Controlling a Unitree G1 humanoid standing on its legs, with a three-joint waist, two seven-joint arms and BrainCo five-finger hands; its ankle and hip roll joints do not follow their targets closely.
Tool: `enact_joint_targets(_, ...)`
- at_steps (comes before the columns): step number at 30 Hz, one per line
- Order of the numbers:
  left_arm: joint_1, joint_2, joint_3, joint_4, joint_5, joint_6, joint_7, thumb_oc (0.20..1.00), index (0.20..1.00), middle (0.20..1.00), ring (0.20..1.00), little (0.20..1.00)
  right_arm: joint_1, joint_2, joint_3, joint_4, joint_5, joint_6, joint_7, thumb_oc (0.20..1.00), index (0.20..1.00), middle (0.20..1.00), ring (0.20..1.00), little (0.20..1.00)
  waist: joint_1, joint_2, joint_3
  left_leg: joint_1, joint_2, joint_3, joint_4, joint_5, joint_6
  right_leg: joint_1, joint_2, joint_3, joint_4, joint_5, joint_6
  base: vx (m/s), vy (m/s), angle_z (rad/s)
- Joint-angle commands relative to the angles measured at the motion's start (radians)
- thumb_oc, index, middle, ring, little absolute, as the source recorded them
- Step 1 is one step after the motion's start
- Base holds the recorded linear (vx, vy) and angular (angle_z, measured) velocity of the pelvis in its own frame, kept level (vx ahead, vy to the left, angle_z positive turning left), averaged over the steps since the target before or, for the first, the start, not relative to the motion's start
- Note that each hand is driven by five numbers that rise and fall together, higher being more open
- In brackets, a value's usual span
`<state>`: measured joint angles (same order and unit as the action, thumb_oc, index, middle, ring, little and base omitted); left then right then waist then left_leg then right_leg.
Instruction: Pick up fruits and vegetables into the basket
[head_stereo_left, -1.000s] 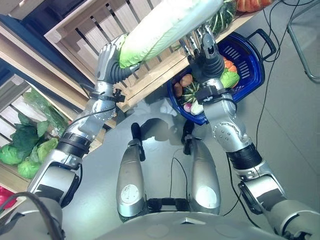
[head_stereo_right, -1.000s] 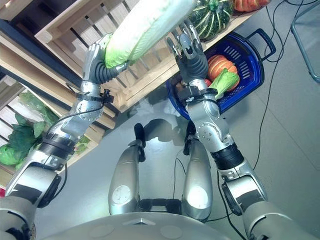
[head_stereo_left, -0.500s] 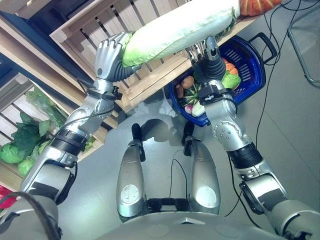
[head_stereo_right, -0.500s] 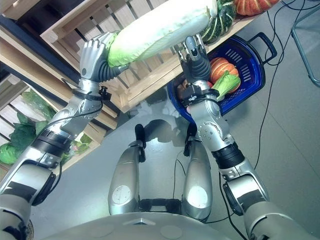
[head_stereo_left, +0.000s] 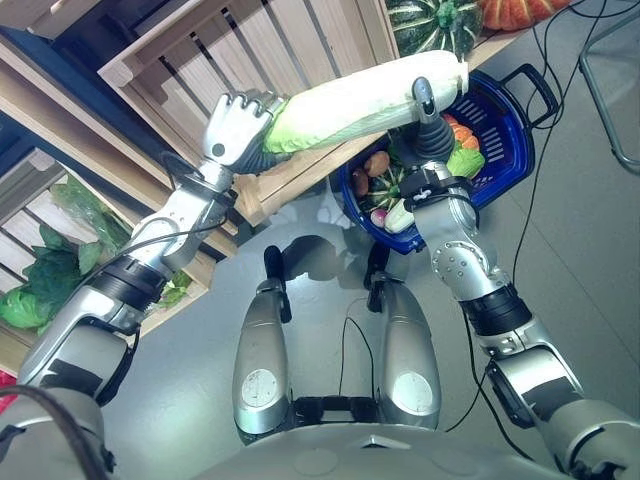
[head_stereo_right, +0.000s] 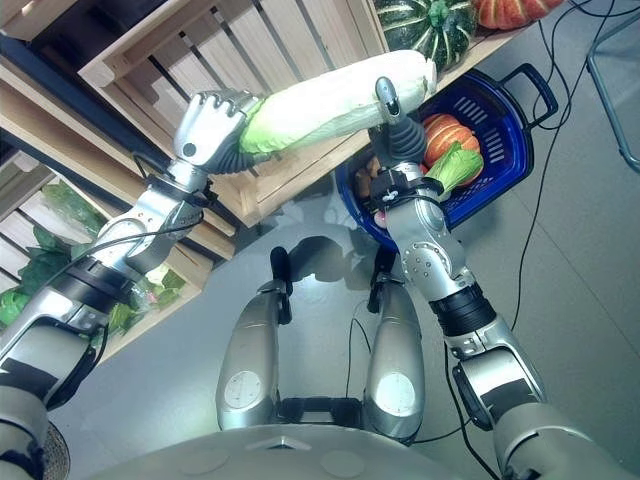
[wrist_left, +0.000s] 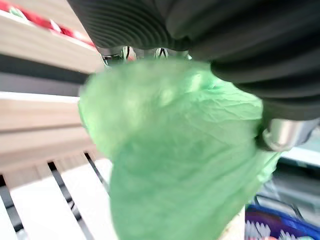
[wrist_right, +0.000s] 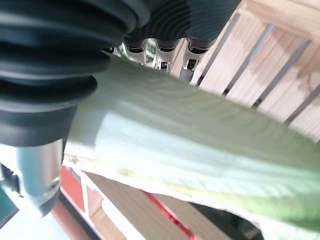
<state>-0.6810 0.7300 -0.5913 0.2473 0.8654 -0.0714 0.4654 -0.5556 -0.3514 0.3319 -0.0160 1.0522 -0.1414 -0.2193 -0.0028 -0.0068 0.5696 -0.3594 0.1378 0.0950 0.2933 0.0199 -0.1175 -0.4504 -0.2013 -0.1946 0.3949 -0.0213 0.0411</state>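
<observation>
A slatted wooden crate (head_stereo_left: 250, 60) stands behind. A long napa cabbage (head_stereo_left: 360, 100) is held above a blue basket (head_stereo_left: 500, 130) of vegetables, gripped at its leafy end by the left hand (head_stereo_left: 235, 130), with the open right hand around its white end.

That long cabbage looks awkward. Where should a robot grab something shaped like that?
Near both ends, one hand from each side, as shown here. The napa cabbage is long and lies roughly level, so the left hand clasps its leafy green end and the right hand is open around its pale stalk end above the blue basket. One central grip would probably let it tip.
</observation>
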Motion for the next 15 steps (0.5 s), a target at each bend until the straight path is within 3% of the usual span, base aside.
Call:
enact_joint_targets(1, -0.035, 0.022, -0.100, -0.148, 0.121, -0.026, -0.022, 0.200, 0.200, 0.200, 0.200, 0.200, -0.066, 0.000, 0.028, -0.129, 0.006, -0.034, 0.091, 1.000, 1.000, 1.000, 1.000, 1.000, -0.010, -0.025, -0.079, 0.003, -0.039, 0.067, 0.036, -0.057, 0.048, 0.075, -0.035, 0.003, -0.075, 0.021, 0.079, 0.00, 0.000, 0.00)
enact_joint_targets(6, -0.045, 0.029, -0.141, -0.159, 0.159, -0.042, -0.026, 0.200, 0.200, 0.200, 0.200, 0.200, -0.082, -0.016, 0.045, -0.131, -0.006, -0.053, 0.076, 1.000, 1.000, 1.000, 1.000, 1.000, -0.007, -0.024, -0.077, 0.008, -0.038, 0.068, 0.028, -0.056, 0.048, 0.077, -0.035, 0.003, -0.081, 0.024, 0.084, 0.00, 0.000, 0.00)
enact_joint_targets(7, -0.045, 0.030, -0.148, -0.162, 0.165, -0.046, -0.029, 0.200, 0.200, 0.200, 0.200, 0.200, -0.081, -0.022, 0.045, -0.128, -0.014, -0.063, 0.064, 0.934, 0.934, 0.934, 0.934, 0.934, -0.008, -0.024, -0.079, 0.008, -0.038, 0.068, 0.028, -0.057, 0.048, 0.077, -0.036, 0.003, -0.081, 0.025, 0.085, 0.00, 0.000, 0.00)
enact_joint_targets(8, -0.046, 0.031, -0.152, -0.165, 0.166, -0.047, -0.030, 0.200, 0.200, 0.200, 0.200, 0.200, -0.083, -0.026, 0.044, -0.127, -0.010, -0.073, 0.063, 0.664, 0.664, 0.664, 0.664, 0.664, -0.008, -0.024, -0.079, 0.007, -0.038, 0.068, 0.028, -0.057, 0.048, 0.077, -0.037, 0.002, -0.081, 0.025, 0.085, 0.00, 0.000, 0.00)
enact_joint_targets(9, -0.049, 0.031, -0.158, -0.171, 0.177, -0.057, -0.034, 0.200, 0.200, 0.200, 0.200, 0.200, -0.088, -0.026, 0.044, -0.116, 0.003, -0.098, 0.071, 0.200, 0.200, 0.200, 0.200, 0.200, -0.007, -0.024, -0.079, 0.008, -0.038, 0.069, 0.028, -0.057, 0.049, 0.078, -0.036, 0.001, -0.083, 0.026, 0.086, 0.00, 0.000, 0.00)
enact_joint_targets(12, -0.057, 0.024, -0.175, -0.180, 0.177, -0.043, -0.051, 0.200, 0.200, 0.200, 0.200, 0.200, -0.103, -0.018, 0.040, -0.099, -0.041, -0.150, 0.045, 0.200, 0.200, 0.200, 0.200, 0.200, -0.007, -0.022, -0.078, 0.007, -0.037, 0.071, 0.026, -0.058, 0.049, 0.078, -0.039, -0.003, -0.086, 0.028, 0.088, 0.00, 0.000, 0.00)
enact_joint_targets(15, -0.049, 0.017, -0.175, -0.186, 0.178, -0.035, -0.061, 0.200, 0.200, 0.200, 0.200, 0.200, -0.111, -0.024, 0.030, -0.102, -0.103, -0.152, 0.009, 0.200, 0.200, 0.200, 0.200, 0.200, -0.008, -0.020, -0.075, 0.006, -0.037, 0.072, 0.022, -0.057, 0.049, 0.077, -0.038, -0.003, -0.090, 0.029, 0.090, 0.00, 0.000, 0.00)
